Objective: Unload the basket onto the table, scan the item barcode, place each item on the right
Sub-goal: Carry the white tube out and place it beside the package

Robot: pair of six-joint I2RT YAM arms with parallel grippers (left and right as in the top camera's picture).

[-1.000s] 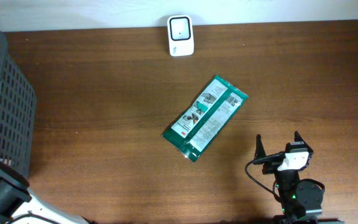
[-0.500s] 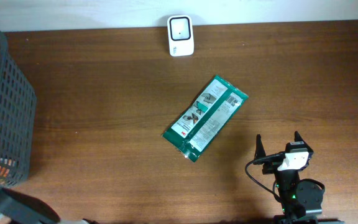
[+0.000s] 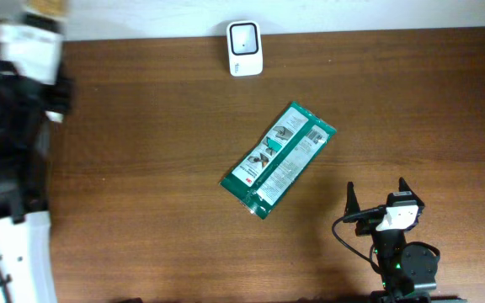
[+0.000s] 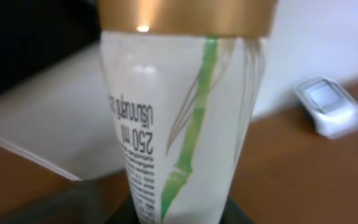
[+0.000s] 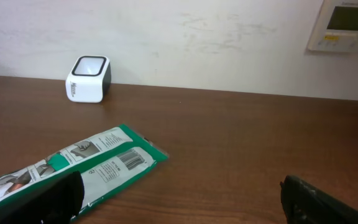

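**Overhead:** the blurred left gripper (image 3: 40, 80) pinches a white, gold-capped bottle (image 3: 30, 40) at the upper-left edge, its cap partly cropped. The scanner (image 3: 245, 49) stands far back and a green packet (image 3: 278, 160) lies centrally. The right gripper (image 3: 377, 188) is spread and empty.
**Left wrist:** the bottle fills the middle of the frame, hiding the fingers.
**Right wrist:** the packet's near end is cut off.

One bottle (image 4: 179, 124), one packet (image 3: 278, 159) at centre, one scanner (image 3: 245, 48) at twelve o'clock, one wall panel (image 5: 345, 25), two arms: left arm (image 3: 7, 126) at nine o'clock, right arm (image 3: 398, 252) at five.
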